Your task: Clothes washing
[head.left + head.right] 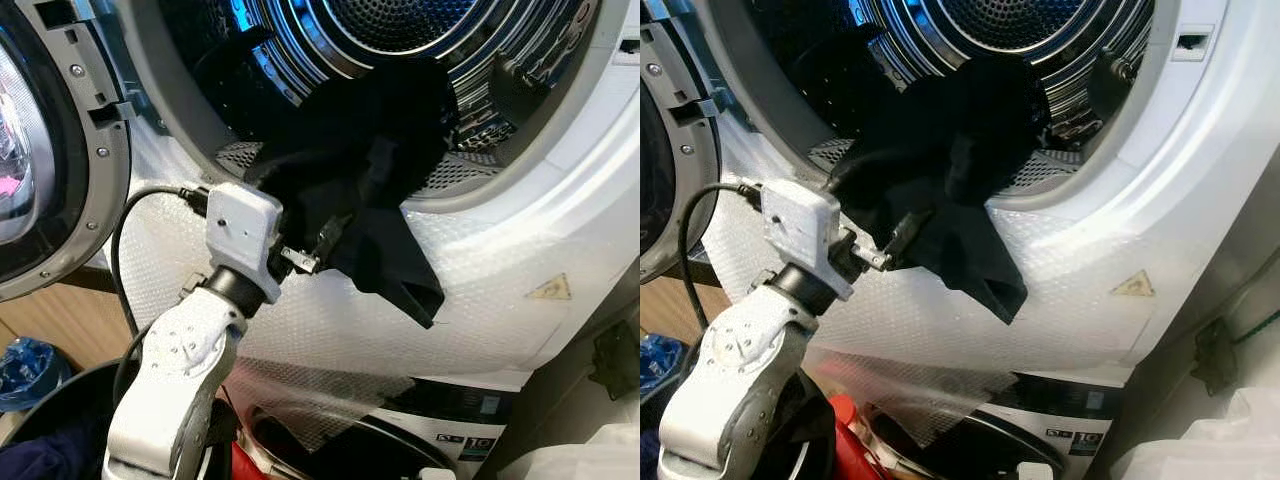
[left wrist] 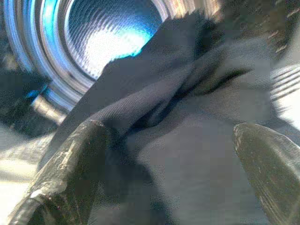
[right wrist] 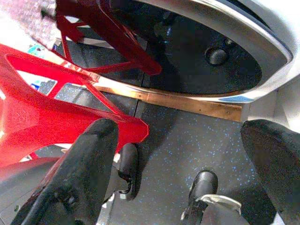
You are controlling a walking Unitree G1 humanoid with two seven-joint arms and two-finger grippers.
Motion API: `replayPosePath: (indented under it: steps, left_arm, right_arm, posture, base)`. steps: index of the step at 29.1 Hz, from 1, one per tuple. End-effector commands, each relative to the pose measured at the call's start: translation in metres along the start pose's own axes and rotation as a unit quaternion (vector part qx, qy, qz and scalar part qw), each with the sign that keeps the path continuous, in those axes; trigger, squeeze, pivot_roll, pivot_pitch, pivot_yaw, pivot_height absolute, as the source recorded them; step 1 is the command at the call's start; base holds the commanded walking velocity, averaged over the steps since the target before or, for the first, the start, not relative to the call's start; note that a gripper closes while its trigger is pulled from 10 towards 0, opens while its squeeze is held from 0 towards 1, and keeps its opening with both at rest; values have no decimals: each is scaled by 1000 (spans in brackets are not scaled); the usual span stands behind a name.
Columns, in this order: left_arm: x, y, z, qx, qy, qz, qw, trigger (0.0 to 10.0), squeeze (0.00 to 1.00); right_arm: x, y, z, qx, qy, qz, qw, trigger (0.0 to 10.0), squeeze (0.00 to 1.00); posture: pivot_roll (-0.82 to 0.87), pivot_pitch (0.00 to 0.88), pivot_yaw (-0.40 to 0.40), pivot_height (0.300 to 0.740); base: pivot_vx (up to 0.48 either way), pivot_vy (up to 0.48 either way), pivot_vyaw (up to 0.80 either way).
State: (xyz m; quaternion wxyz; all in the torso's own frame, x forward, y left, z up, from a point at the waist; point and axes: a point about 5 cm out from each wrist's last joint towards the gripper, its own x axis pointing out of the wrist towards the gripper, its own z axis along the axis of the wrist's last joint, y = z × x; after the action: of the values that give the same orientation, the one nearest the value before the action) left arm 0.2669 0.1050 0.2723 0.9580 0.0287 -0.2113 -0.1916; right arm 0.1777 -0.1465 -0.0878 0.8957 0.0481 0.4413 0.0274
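Left wrist view: blurred dark garment [image 2: 187, 140] between tool [image 2: 164, 173] fingers.

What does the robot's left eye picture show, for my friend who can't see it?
A dark cloth hangs half out of the round opening of a white washing machine, draped over its rim. The robot's left tool reaches up to the cloth's lower edge, and the machine's door stands open on the left.

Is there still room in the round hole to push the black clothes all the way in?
Yes. Behind the black garment, the shiny drum looks bare toward its back wall. It is crowded at the opening's lower rim, where the garment drapes over and hangs down the front. The left gripper is at that hanging part.
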Motion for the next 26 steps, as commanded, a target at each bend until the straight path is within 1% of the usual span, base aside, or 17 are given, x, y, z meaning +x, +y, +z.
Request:
replayPosePath:
  steps: [1, 2, 3, 4, 5, 7, 8, 10, 12, 14, 16, 17, 20, 21, 22, 25, 26]
  left_arm:
    - [2, 7, -4, -9, 20, 15, 1000, 10000, 0]
    - [3, 7, -5, -12, 25, 11, 1000, 10000, 0]
    - [4, 7, -9, 0, 36, -3, 999, 10000, 0]
    - [5, 7, -20, 25, 65, -36, 997, 10000, 0]
    - [6, 8, -22, 30, 73, -40, 996, 10000, 0]
    - [9, 14, -24, 17, 87, -39, 995, 10000, 0]
    - [10, 14, -23, 13, 92, -49, 994, 10000, 0]
    - [12, 15, -24, 13, 109, -65, 992, 10000, 0]
    - [13, 16, -24, 14, 111, -65, 992, 10000, 0]
    - [19, 20, -21, 20, 113, -72, 991, 10000, 0]
    - [30, 25, -11, 35, 94, -87, 991, 10000, 0]
    - [41, 31, -2, 53, 74, -95, 991, 10000, 0]
    - [55, 41, 7, 76, 61, -87, 991, 10000, 0]
    - [55, 41, 7, 76, 61, -87, 991, 10000, 0]
    - [62, 46, 11, 81, 59, -81, 992, 10000, 0]
    - [71, 51, 15, 41, 62, -68, 995, 10000, 0]
    - [81, 56, 16, 56, 70, -62, 994, 10000, 0]
  right_arm:
    - [0, 5, -3, -4, 5, 10, 1000, 10000, 0]
    - [0, 5, -3, -4, 6, 10, 1000, 10000, 0]
    - [0, 5, -4, -5, 8, 10, 1000, 10000, 0]
    - [0, 5, -5, -5, 10, 9, 1000, 10000, 0]
    - [-1, 5, -5, -5, 11, 9, 1000, 10000, 0]
    - [-1, 5, -6, -3, 10, 9, 1000, 10000, 0]
    - [-1, 4, -6, -2, 10, 8, 1000, 10000, 0]
    - [-1, 3, -8, 1, 11, 6, 1000, 10000, 0]
    - [-1, 3, -8, 2, 11, 6, 1000, 10000, 0]
    - [-2, 4, -10, 2, 13, 5, 1000, 10000, 0]
    - [-2, 4, -10, 3, 13, 6, 1000, 10000, 0]
    - [-2, 6, -11, 5, 14, 7, 1000, 10000, 0]
    - [-2, 7, -13, 6, 15, 7, 1000, 10000, 0]
    - [-2, 7, -13, 6, 15, 7, 1000, 10000, 0]
    - [-2, 7, -12, 9, 14, 6, 1000, 10000, 0]
    - [-2, 6, -12, 11, 14, 5, 1000, 10000, 0]
    - [-2, 5, -12, 12, 13, 4, 1000, 10000, 0]
  posture:
    - [263, 0, 65, 740]
    - [263, 0, 65, 740]
    - [264, 0, 61, 740]
    - [260, 0, 60, 740]
    - [260, 0, 60, 740]
    - [244, 0, 69, 740]
    - [243, 0, 69, 740]
    - [237, 0, 73, 740]
    - [237, 0, 73, 740]
    - [231, 0, 80, 740]
    - [231, 0, 83, 740]
    - [232, 0, 83, 740]
    - [222, 0, 88, 740]
    - [222, 0, 88, 740]
    - [211, 0, 92, 740]
    - [209, 0, 92, 740]
    - [199, 0, 94, 740]
  base:
    - [0, 0, 0]
    - [0, 0, 0]
    - [0, 0, 0]
    - [0, 0, 0]
    - [0, 0, 0]
    - [0, 0, 0]
    - [0, 0, 0]
    - [0, 0, 0]
    - [0, 0, 0]
    - [0, 0, 0]
    - [0, 0, 0]
    - [0, 0, 0]
    - [0, 0, 0]
    - [0, 0, 0]
    - [0, 0, 0]
    - [0, 0, 0]
    - [0, 0, 0]
